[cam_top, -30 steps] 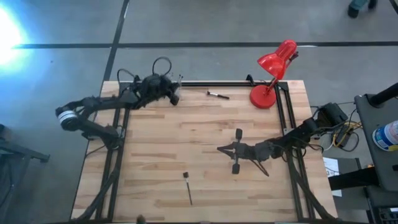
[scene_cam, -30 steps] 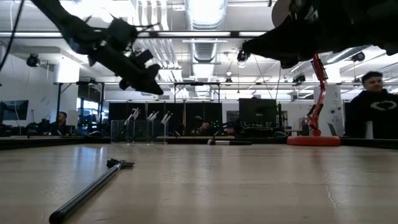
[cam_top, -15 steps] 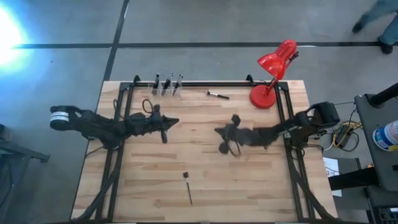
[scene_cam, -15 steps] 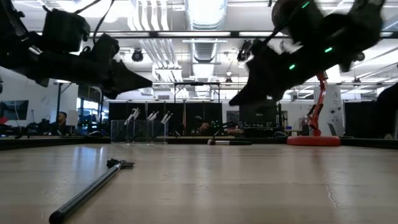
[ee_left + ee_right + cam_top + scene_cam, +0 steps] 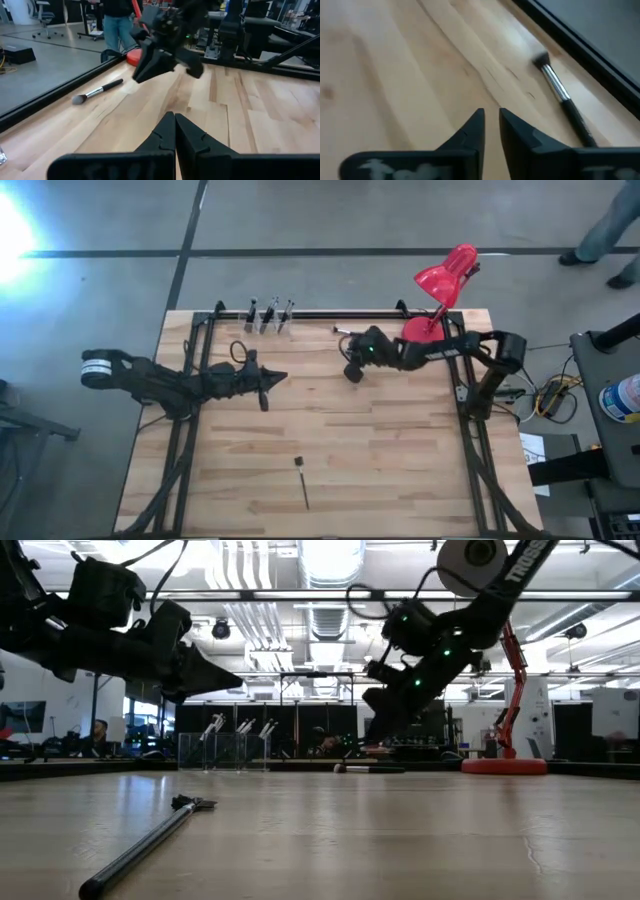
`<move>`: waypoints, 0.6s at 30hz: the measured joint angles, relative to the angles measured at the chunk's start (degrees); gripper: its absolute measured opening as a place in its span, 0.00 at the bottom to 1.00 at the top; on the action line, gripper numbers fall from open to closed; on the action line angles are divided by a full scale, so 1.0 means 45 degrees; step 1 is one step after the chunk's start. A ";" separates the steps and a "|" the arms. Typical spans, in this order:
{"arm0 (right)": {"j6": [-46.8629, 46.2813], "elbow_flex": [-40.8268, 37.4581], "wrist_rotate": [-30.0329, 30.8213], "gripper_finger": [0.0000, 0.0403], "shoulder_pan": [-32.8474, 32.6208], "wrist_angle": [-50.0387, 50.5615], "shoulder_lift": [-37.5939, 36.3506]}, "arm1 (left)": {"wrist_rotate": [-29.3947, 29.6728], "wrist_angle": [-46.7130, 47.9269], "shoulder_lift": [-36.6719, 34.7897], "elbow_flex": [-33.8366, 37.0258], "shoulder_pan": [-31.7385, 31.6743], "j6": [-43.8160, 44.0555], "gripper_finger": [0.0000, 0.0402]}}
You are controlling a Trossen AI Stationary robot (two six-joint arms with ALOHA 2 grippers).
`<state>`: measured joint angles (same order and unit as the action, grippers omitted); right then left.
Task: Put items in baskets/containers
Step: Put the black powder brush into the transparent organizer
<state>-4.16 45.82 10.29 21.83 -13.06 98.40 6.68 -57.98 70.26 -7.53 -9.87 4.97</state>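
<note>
R gripper (image 5: pixel 349 370) swings up to far edge, jaws now cracked apart, nose near brush (image 5: pixel 351 332). L gripper (image 5: pixel 272 378) parks mid-table, shut, empty. Cups (image 5: pixel 268 317) hold 3; another brush (image 5: pixel 302 480) lies near front.

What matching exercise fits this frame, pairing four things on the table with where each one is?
Things:
1. red desk lamp
2. left gripper
3. right gripper
4. makeup brush nearest the front edge

Places:
a. lying alone on bare wood
b. shut, above the table's left half
c. far right corner
d. close to the brush at the far rail

Pairs: 1-c, 2-b, 3-d, 4-a
</note>
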 joint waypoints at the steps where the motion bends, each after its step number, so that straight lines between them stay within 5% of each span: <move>1: 0.0048 0.0214 -0.0011 0.15 0.0185 0.0300 0.0153 | 0.0000 0.0007 0.0000 0.0000 0.0000 0.0000 0.00; 18: 0.1029 0.3583 -0.0079 0.47 0.2045 0.2471 0.2767 | 0.0000 0.0141 0.0005 -0.0005 0.0000 -0.0063 0.00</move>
<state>0.47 61.94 9.93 31.03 -1.94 110.85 6.68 -57.34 70.28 -7.55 -9.87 4.69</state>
